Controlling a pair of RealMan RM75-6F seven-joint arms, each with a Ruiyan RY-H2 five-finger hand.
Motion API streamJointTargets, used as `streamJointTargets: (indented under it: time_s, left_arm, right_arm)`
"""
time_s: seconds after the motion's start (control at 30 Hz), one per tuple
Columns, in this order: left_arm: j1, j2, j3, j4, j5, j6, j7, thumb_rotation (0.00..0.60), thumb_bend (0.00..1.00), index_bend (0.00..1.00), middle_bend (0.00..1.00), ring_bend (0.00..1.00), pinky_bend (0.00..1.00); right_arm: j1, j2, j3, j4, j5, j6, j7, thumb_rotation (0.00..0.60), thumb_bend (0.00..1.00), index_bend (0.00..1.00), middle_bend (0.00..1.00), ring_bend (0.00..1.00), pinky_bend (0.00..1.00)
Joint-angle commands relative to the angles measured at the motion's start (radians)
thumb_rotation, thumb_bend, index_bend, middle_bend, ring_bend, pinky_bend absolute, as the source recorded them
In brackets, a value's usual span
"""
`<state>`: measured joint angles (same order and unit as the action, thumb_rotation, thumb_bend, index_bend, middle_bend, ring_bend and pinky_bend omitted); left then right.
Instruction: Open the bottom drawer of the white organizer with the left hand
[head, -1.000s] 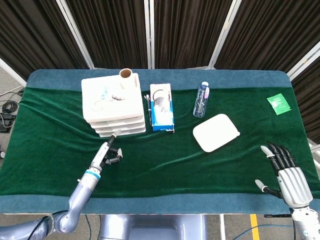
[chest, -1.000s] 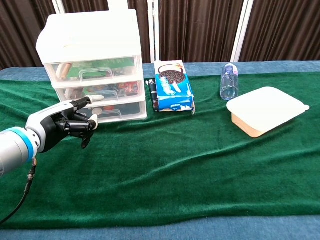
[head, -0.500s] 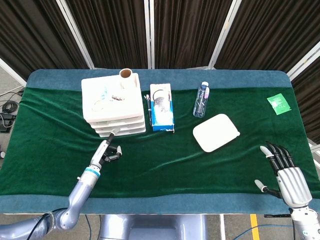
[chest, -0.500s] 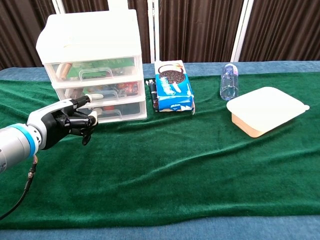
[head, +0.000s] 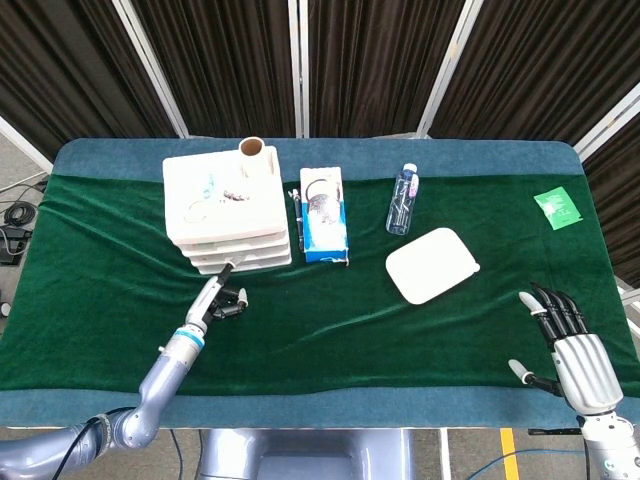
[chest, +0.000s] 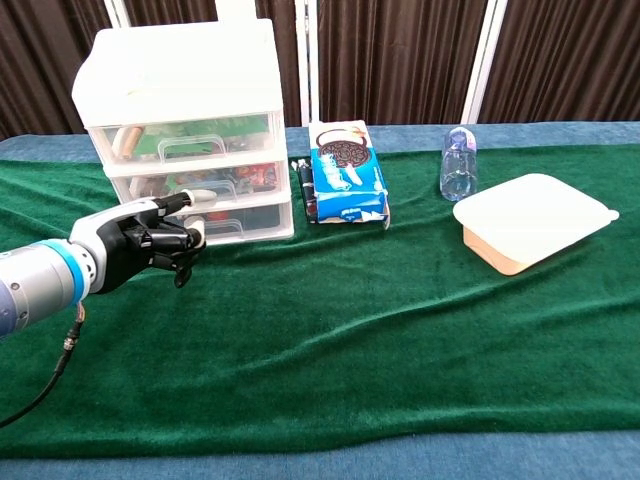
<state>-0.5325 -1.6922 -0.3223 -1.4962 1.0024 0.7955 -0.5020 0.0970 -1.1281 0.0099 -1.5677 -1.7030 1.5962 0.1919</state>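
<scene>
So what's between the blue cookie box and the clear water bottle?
Only bare green cloth between cookie box and water bottle, in both views.

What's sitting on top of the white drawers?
From above, the white drawers have a few small bits on the lid, too tiny to name. A brown tube stands at the back corner; whether it rests on the lid or behind it is unclear.

I see the white organizer (chest: 185, 130) standing upright just beyond my left hand (chest: 140, 243), three clear-fronted drawers stacked; the bottom drawer (chest: 235, 225) sits shut, right at its fingertips (chest: 195, 197).
</scene>
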Motion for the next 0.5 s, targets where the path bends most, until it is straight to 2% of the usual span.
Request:
streamJointTargets:
  time_s: [0.03,0.5]
  left_arm:
    - [-0.008,-0.001,0.0,0.002,-0.011,-0.011,0.006,0.6,0.73,0.03,0.87,0.74,0.7]
    - [-0.033,0.003,-0.018,-0.003,-0.046,-0.033,0.02,0.6,0.73,0.03,0.87,0.74,0.7]
  right_arm:
    - [0.0,0.0,0.0,0.0,0.0,0.0,0.0,0.6,0.09,0.01,0.0,0.0,0.0]
    - [0.002,0.0,0.0,0.002,0.001,-0.003,0.002,0.6,0.09,0.01,0.0,0.0,0.0]
